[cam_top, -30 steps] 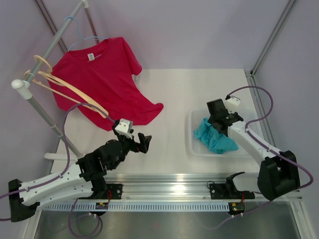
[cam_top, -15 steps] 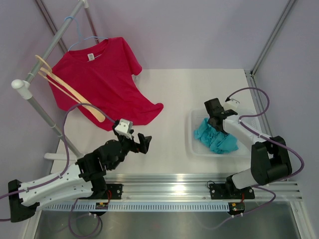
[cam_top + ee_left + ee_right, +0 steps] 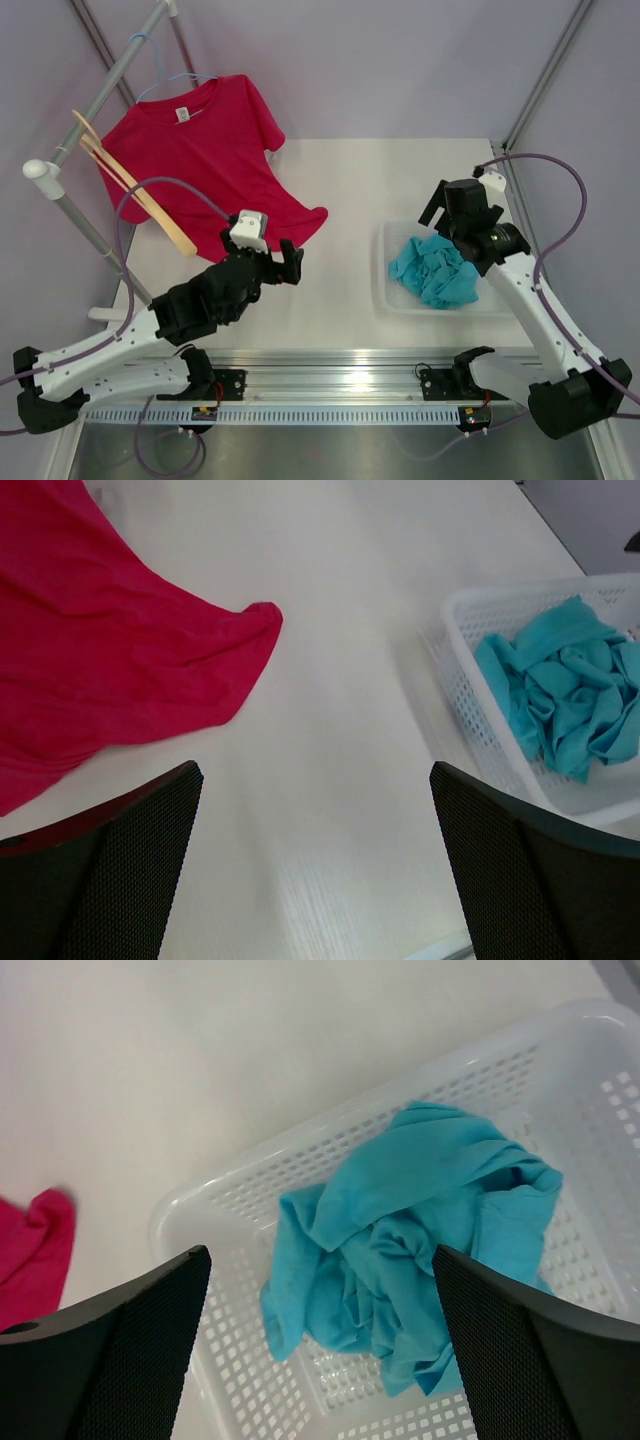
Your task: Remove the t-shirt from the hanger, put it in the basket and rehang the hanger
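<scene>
1. White counter (image 3: 400,190) carries a perforated basket (image 3: 250,1185); a teal garment (image 3: 420,1230) lies crumpled inside it.
2. Red t-shirt (image 3: 200,160) hangs well left of the basket, on a blue hanger (image 3: 172,78) hooked over the rail (image 3: 110,80). Its hem spills onto the counter, so the cloth can be reached low down.
3. Left fingers (image 3: 110,870): spread, empty, hovering between basket and hem. Judged an approach to grasp the hem.
4. Right fingers (image 3: 110,1350): spread, empty, directly above the basket, rising after opening over the teal garment.

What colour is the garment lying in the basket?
Turquoise garment; the right wrist view shows it best.
</scene>
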Controlling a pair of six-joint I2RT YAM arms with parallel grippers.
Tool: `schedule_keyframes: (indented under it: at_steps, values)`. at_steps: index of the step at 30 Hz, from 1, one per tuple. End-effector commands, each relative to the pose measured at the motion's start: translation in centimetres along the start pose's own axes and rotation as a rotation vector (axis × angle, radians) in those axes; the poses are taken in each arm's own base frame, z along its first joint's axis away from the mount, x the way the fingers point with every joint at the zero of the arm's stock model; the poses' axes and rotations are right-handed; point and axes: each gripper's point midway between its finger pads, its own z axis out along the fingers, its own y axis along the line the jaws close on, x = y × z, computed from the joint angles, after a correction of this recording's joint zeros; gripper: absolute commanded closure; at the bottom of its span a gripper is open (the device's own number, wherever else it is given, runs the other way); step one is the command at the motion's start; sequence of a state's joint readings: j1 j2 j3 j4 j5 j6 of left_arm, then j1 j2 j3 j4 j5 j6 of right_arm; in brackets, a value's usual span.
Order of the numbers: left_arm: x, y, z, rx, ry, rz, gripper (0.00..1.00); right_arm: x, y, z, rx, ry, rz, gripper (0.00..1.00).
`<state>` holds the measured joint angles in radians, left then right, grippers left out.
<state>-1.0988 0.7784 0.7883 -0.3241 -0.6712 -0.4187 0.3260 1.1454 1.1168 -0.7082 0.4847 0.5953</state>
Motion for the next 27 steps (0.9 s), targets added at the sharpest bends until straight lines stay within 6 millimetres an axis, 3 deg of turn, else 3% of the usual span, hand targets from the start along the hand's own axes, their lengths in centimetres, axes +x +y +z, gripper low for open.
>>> schedule_keyframes:
  at_steps: [1,3,4,5,7,8,9,10,12,15,19,24,27]
  values:
    - [-5.2,0.0,0.3,-0.124,-0.074,-0.042,0.01,1.1,1.0,-2.1,-0.168,0.032,-0.061,0.01]
    - [-6.5,0.1,1.0,-0.184,-0.083,0.001,0.01,1.0,2.8,-3.6,-0.308,0.022,-0.052,0.00]
    - [-9.0,0.0,0.9,-0.226,-0.129,-0.006,0.01,1.5,3.2,-3.9,-0.342,0.036,-0.055,0.00]
    - [-8.9,-0.3,2.1,-0.271,-0.119,0.037,0.01,1.7,3.6,-4.2,-0.376,0.041,-0.057,0.01]
    - [-10.8,0.4,2.5,-0.384,-0.153,0.101,0.01,2.0,5.0,-5.7,-0.493,0.046,-0.057,0.01]
    - [-13.4,0.2,2.3,-0.418,-0.193,0.081,0.01,2.7,5.2,-5.9,-0.524,0.057,-0.062,0.01]
    - [-13.6,0.1,3.3,-0.467,-0.187,0.125,0.01,2.5,6.0,-7.2,-0.608,0.043,-0.063,0.01]
    - [-15.8,0.2,3.4,-0.483,-0.215,0.092,0.01,3.2,6.2,-7.6,-0.644,0.056,-0.070,0.01]
    - [-16.6,-0.1,4.9,-0.497,-0.213,0.088,0.01,2.8,6.2,-8.8,-0.694,0.016,-0.069,0.00]
    - [-18.9,1.1,6.0,-0.560,-0.242,0.061,0.01,3.0,6.4,-10.3,-0.778,-0.012,-0.077,0.01]
    - [-20.8,3.9,6.7,-0.626,-0.266,0.025,0.01,3.5,6.6,-11.4,-0.835,-0.013,-0.089,0.00]
    - [-21.1,5.7,9.0,-0.556,-0.250,-0.036,0.01,3.8,6.9,-12.9,-0.925,-0.034,-0.091,0.01]
    - [-21.7,7.7,8.9,-0.699,-0.300,-0.024,0.02,3.6,7.0,-13.7,-0.956,-0.047,-0.094,0.00]
